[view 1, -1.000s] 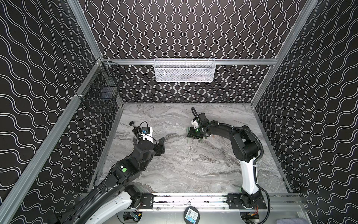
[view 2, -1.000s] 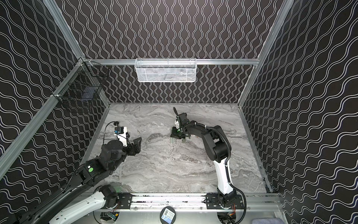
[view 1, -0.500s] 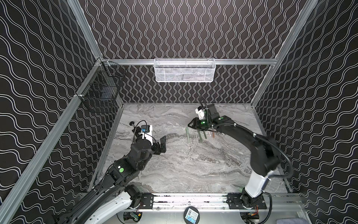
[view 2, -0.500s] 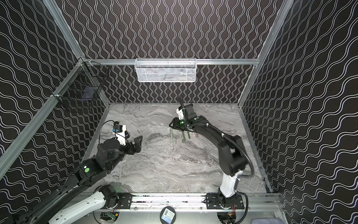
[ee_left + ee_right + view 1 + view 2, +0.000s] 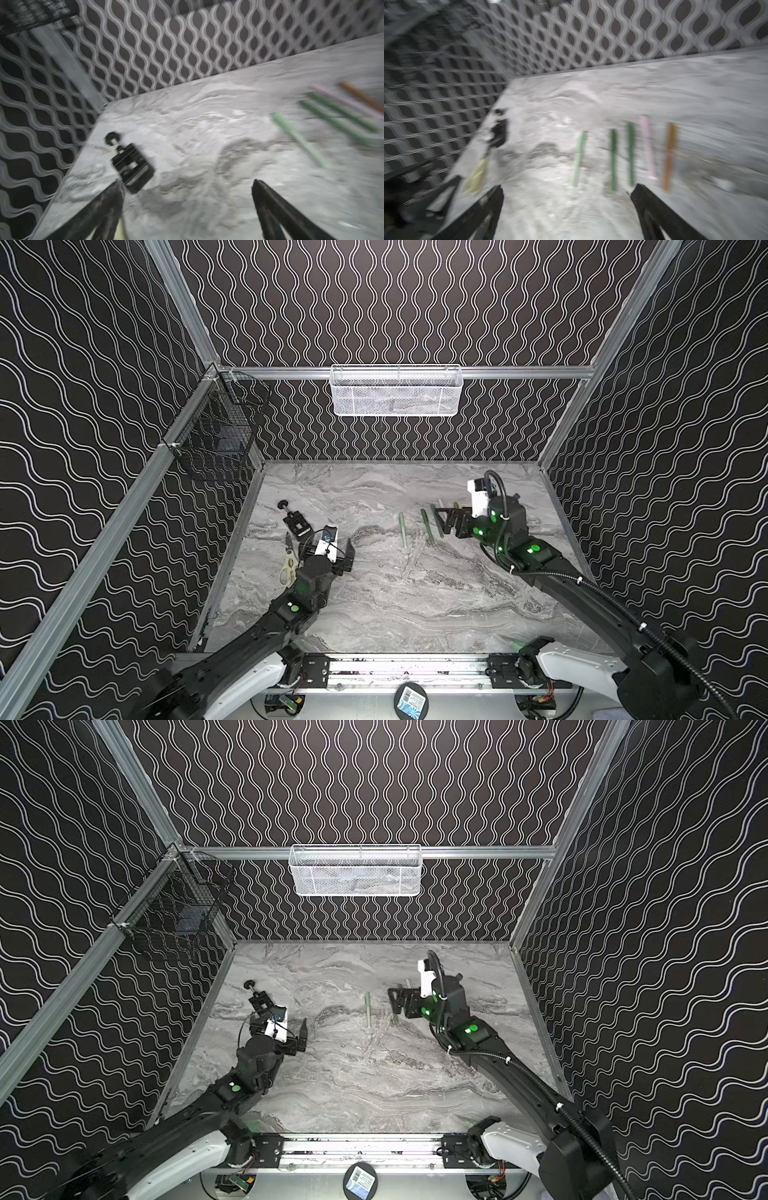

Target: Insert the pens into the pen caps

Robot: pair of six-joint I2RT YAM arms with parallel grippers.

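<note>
Looks about wrapped up on the worktop (image 5: 374,614). Left pincer (image 5: 186,184) and right pincer (image 5: 568,187) both spread wide, gripping nothing, likely finished holding. Pens (image 5: 630,153) lined up side by side right of centre, just ahead of the right pincer; no loose caps spotted, so probably capped.

A pale green pen (image 5: 579,159), a dark green pen (image 5: 612,160), a second dark green pen (image 5: 630,154), a pink pen (image 5: 648,147) and a tan-gold pen (image 5: 669,158) lie flat on the marble table (image 5: 695,93), side by side, roughly parallel and not touching. The pale green pen lies a little further from its neighbour than the others do. Blur hides whether caps are seated on them.
</note>
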